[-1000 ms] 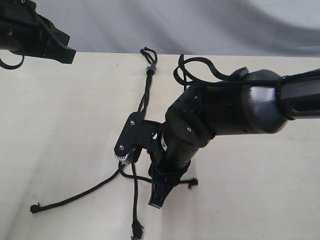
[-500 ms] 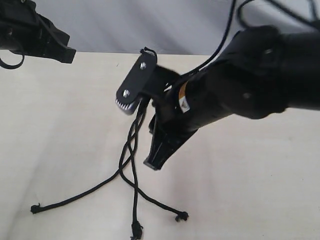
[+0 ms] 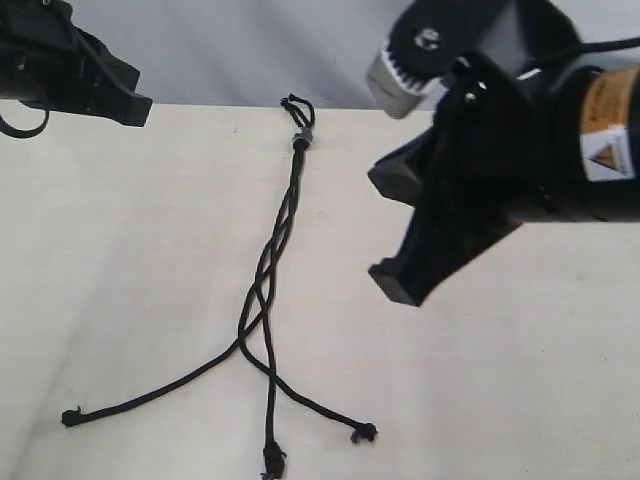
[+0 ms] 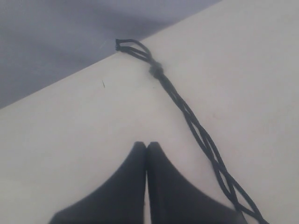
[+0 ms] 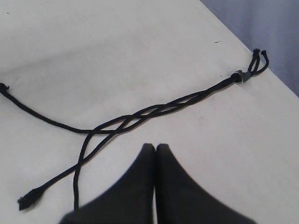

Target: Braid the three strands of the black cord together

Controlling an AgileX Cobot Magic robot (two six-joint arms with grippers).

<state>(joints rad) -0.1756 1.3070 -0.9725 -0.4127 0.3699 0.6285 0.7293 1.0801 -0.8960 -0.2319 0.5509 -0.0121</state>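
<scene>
On the table (image 3: 120, 250), flat and untouched, the black cord (image 3: 290, 195): knot (image 3: 300, 141) with short loops close to the far edge, a loosely plaited stretch running toward the near edge, then the three strands (image 3: 268, 410) splayed apart, frayed tips by the near edge. Left claw (image 4: 146, 145) closed on nothing, at the far left corner. Right claw (image 5: 155, 147) closed too, empty, high above the right side, clear of the cord.

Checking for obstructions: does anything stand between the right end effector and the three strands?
Nothing visible does. The right end effector hangs raised beside the three strands, with only table surface between them.
</scene>
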